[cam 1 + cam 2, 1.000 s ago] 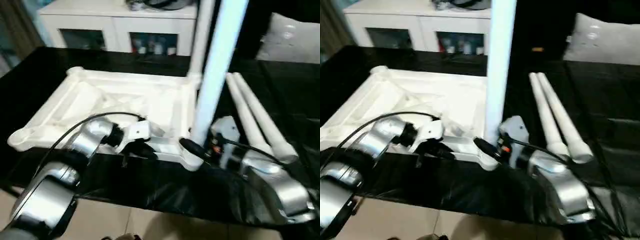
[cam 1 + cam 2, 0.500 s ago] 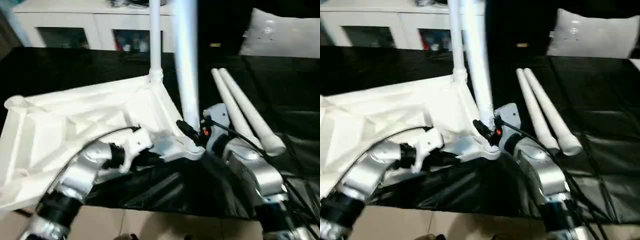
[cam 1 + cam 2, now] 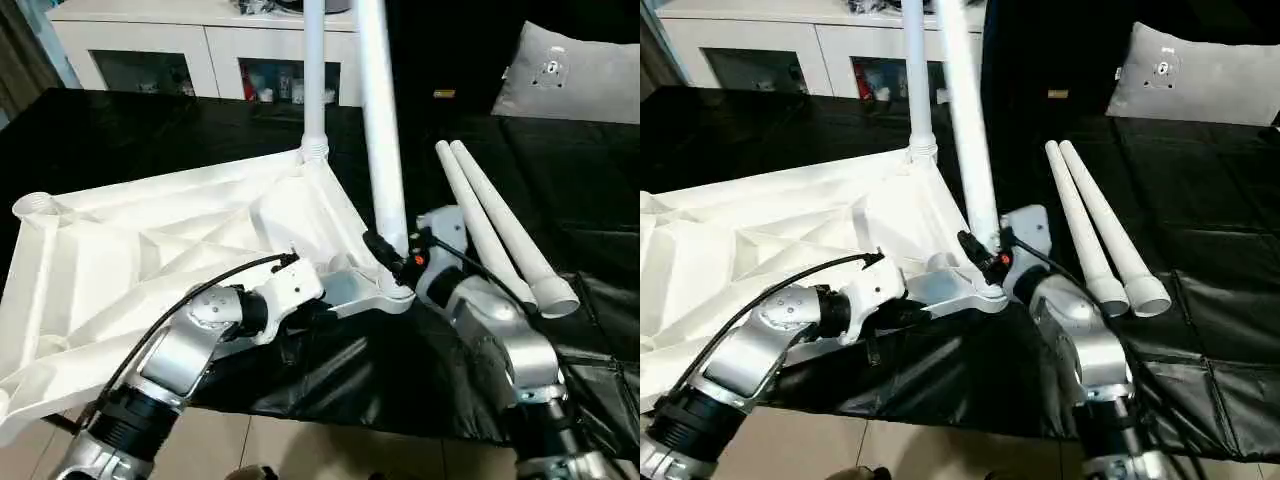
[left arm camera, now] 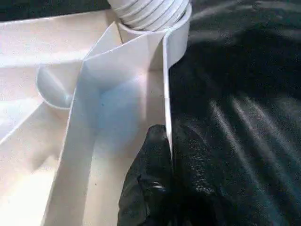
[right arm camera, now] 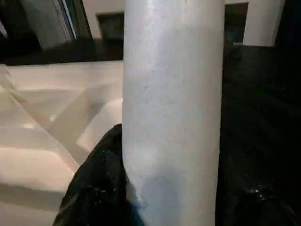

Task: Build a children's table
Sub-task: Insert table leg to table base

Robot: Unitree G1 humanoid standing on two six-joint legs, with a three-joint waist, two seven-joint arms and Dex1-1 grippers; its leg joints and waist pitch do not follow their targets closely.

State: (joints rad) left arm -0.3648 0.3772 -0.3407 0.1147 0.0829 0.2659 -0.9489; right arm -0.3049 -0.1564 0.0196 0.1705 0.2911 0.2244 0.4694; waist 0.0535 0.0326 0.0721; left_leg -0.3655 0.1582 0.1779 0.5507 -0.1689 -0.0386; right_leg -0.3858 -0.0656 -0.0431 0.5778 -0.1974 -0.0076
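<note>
The white table top lies upside down with its ribbed underside up, set at an angle on the black work surface. One leg stands in the far corner socket. A second leg stands upright in the near corner socket, and my right gripper is shut on it low down; the leg sits between the black fingers. My left gripper is shut on the top's front rim beside that corner. Two loose legs lie side by side to the right.
An empty corner socket shows at the top's left end. The top's near left part overhangs the front edge of the black-covered surface, above the tiled floor. A white glass-doored cabinet and a grey cushion stand behind.
The table top has swung round on the surface, its left end coming toward me. Both grippers kept their holds and the held leg stayed upright. The camera has also shifted.
</note>
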